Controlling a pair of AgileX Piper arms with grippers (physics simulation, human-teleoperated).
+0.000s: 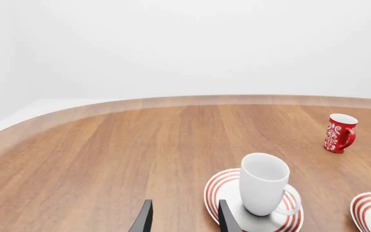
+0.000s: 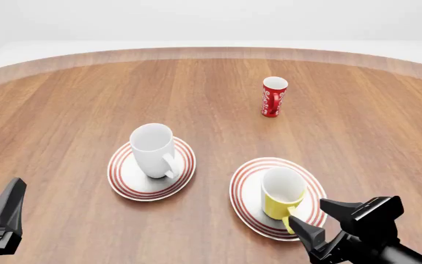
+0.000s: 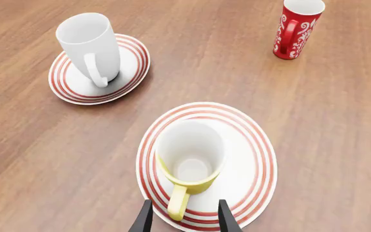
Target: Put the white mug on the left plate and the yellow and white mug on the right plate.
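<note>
Two red-ringed plates (image 2: 134, 188) (image 2: 245, 204), one white mug (image 2: 153, 149), one yellow mug (image 2: 281, 193), one red cup (image 2: 273, 97)

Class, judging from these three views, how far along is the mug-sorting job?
Both placements look done: the white mug stands upright on the left plate, the yellow and white mug on the right plate. Neither gripper holds anything; the right gripper straddles the yellow handle, open. Only retreat remains.

The worktop (image 2: 64, 99) was smooth, streaked wood with a soft sheen; the white mug (image 2: 153, 149), yellow and white mug (image 2: 281, 193), both ringed plates and the red cup (image 2: 273, 97) looked like glossy glazed ceramic; the claws, matt black
</note>
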